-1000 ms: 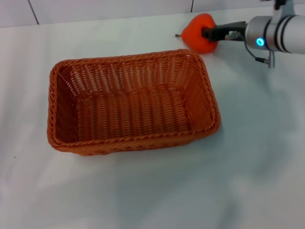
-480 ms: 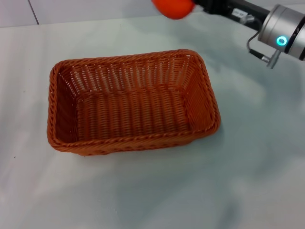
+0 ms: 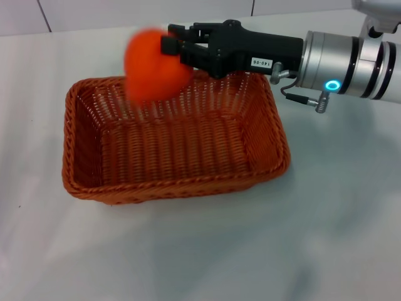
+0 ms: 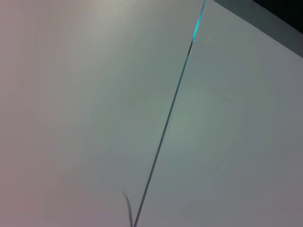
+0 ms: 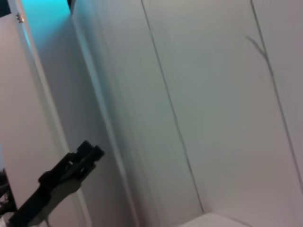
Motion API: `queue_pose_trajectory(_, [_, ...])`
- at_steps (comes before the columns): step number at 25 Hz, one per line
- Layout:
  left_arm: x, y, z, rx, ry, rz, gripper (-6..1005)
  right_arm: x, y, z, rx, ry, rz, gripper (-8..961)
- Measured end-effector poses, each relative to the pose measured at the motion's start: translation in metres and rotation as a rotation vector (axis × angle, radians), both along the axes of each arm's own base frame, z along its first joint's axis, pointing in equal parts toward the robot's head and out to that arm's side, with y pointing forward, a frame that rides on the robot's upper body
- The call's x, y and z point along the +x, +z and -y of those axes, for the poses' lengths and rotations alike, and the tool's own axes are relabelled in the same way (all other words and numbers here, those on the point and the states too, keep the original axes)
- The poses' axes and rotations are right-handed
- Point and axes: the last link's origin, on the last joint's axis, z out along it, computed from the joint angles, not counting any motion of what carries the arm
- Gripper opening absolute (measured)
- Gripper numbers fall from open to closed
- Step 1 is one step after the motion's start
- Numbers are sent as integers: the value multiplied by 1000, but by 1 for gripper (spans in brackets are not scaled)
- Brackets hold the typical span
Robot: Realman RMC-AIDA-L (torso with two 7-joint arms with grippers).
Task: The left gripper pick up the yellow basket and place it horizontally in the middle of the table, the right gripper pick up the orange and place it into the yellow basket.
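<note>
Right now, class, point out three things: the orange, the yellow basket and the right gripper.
the orange (image 3: 155,66): head view, middle of the fruit.
the yellow basket (image 3: 169,186): head view, near braided rim.
the right gripper (image 3: 170,44): head view, at its fingertips on the orange.

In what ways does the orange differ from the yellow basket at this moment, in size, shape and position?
Size: the orange is far smaller than the yellow basket.
Shape: the orange is roundish and smooth; the yellow basket is rectangular, shallow and woven.
Position: the orange is held in the air by the right end effector, above the far part of the yellow basket, which rests on the table.
Both look orange in the picture.
</note>
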Motion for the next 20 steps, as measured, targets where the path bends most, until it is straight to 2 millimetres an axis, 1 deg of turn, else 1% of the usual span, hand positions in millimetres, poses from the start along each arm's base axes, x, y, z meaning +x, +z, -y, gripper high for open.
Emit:
queue_pose_trajectory(5, [0, 0, 0, -1, 1, 1, 568, 0, -1, -1, 40, 18, 7, 233])
queue_pose_trajectory(7, [0, 0, 0, -1, 2, 1, 569, 0, 0, -1, 63, 22, -3, 483])
queue_pose_trajectory(11, [0, 0, 0, -1, 3, 1, 569, 6, 9, -5, 156, -25, -83, 641])
queue_pose_trajectory(13, [0, 0, -1, -1, 1, 1, 569, 16, 19, -5, 243, -82, -162, 720])
queue_pose_trajectory(16, [1, 0, -1, -1, -1, 1, 569, 37, 34, -3, 407, -183, -279, 775])
queue_pose_trajectory(20, [1, -1, -1, -1, 1, 1, 568, 66, 50, 4, 623, -306, -366, 847])
